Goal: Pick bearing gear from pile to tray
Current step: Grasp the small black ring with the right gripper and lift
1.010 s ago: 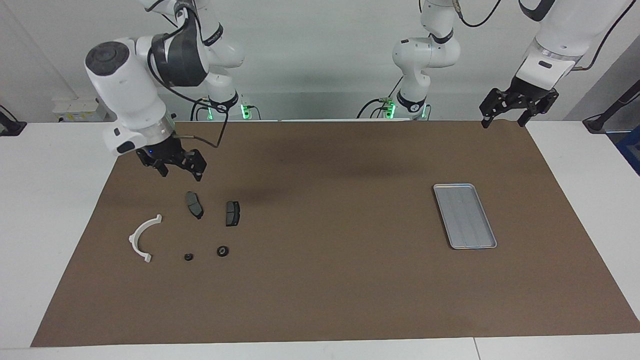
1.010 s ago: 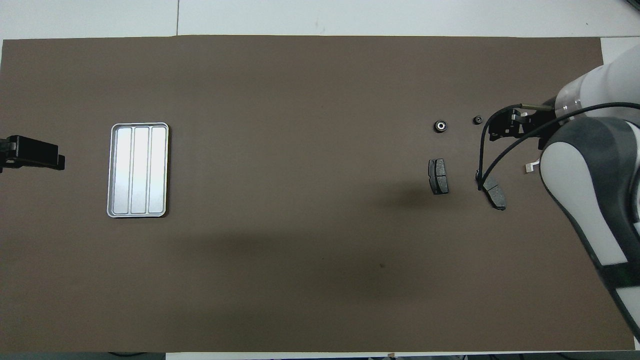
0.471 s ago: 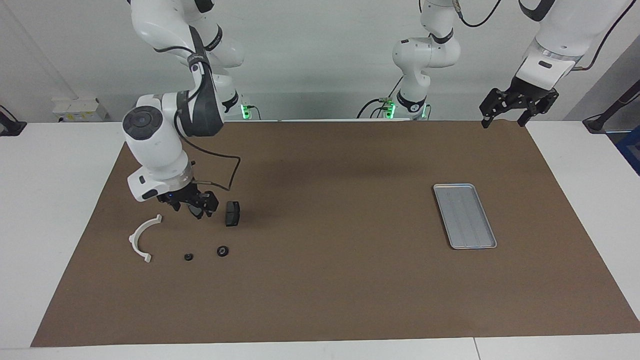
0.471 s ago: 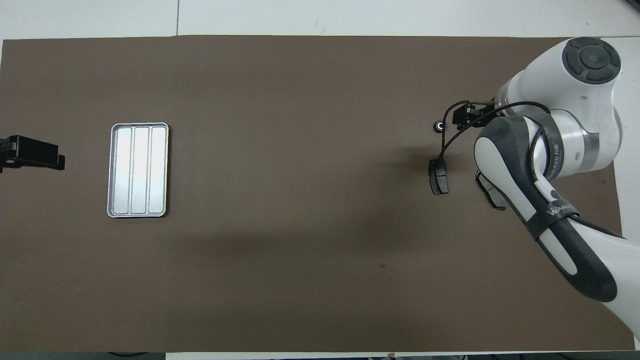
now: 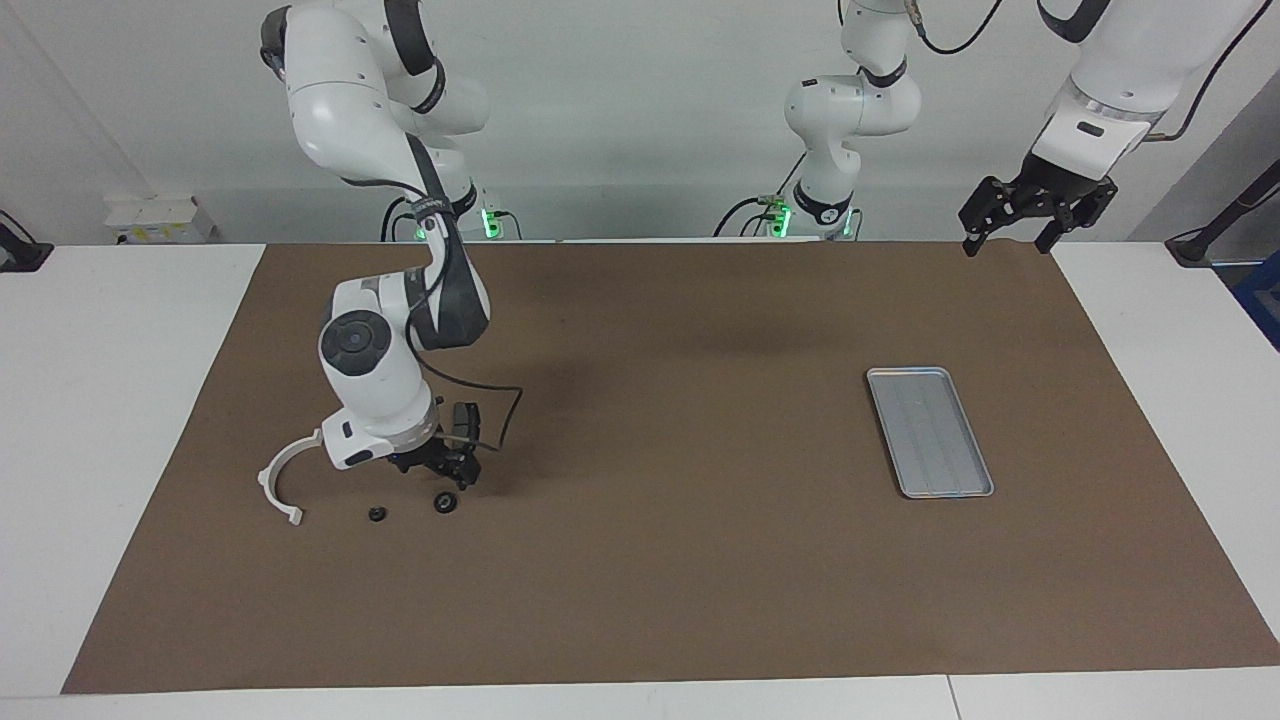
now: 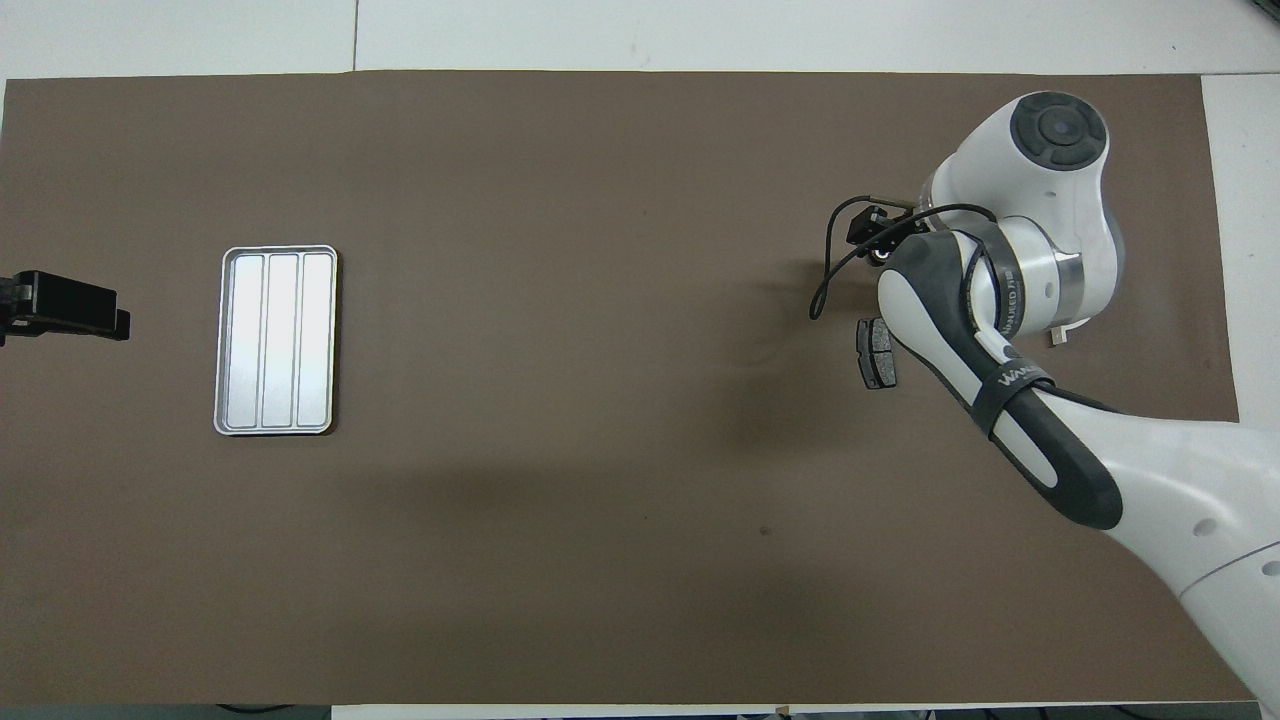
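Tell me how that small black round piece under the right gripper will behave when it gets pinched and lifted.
The bearing gear looks small and round, so it could roll if nudged on edge; lying flat on the brown mat, it probably stays put. Being so small under the open right gripper, it likely needs a well-centred pinch. It seems rigid and light.

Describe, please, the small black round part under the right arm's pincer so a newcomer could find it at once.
Start at the brown mat and go to the right arm's end, where the loose parts lie by the white half-ring. Two black round pieces sit there, farther from the robots than the dark plate. It is the larger one, just below the right pincer; the smaller round piece lies nearer the half-ring.
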{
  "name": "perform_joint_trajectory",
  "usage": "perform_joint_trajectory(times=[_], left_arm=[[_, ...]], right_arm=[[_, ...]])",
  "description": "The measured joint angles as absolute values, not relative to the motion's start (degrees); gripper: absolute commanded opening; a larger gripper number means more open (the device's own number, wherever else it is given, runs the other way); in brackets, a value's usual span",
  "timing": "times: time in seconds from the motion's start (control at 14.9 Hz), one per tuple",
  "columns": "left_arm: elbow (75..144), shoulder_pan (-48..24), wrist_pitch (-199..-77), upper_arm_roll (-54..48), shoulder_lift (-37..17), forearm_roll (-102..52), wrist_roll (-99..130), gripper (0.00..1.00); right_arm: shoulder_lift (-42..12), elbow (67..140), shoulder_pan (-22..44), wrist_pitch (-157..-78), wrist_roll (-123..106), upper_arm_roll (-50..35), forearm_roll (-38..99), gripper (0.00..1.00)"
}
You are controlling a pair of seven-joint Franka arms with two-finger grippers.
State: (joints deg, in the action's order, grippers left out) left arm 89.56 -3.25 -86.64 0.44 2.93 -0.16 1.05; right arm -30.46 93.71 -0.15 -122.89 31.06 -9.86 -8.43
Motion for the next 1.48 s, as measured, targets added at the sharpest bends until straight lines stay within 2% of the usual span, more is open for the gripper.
perform_joint_trajectory(times=[0.27, 0.61, 0.74, 0.88, 1.14, 1.21, 1.48], left_arm=[[89.56, -3.25, -86.64, 0.44, 2.93, -0.16, 1.05, 1.0], [89.56, -3.25, -86.64, 0.44, 2.93, -0.16, 1.05, 1.0], [89.56, -3.25, -86.64, 0.44, 2.93, -0.16, 1.05, 1.0], [89.56, -3.25, -86.64, 0.44, 2.93, -0.16, 1.05, 1.0], [89.56, -3.25, -86.64, 0.44, 2.93, -0.16, 1.05, 1.0], [89.56, -3.25, -86.64, 0.44, 2.93, -0.16, 1.05, 1.0], [89.56, -3.25, -86.64, 0.44, 2.93, -0.16, 1.05, 1.0]], right_arm=[[-33.58, 92.91, 0.32, -125.38, 31.97, -9.69, -11.09, 0.98], [-34.14, 92.72, 0.2, -126.96, 31.97, -9.5, -11.21, 0.94], [-34.55, 92.71, -0.08, -127.57, 31.97, -9.48, -11.21, 0.83], [-34.6, 92.59, -0.27, -127.7, 31.97, -9.49, -11.21, 0.56], [-34.54, 91.91, -0.4, -127.69, 31.97, -9.53, -11.21, 0.08], [-34.35, 91.77, -0.43, -127.42, 32.03, -9.56, -11.19, 0.0], [-34.34, 91.73, -0.44, -127.22, 32.05, -9.54, -11.19, 0.0]])
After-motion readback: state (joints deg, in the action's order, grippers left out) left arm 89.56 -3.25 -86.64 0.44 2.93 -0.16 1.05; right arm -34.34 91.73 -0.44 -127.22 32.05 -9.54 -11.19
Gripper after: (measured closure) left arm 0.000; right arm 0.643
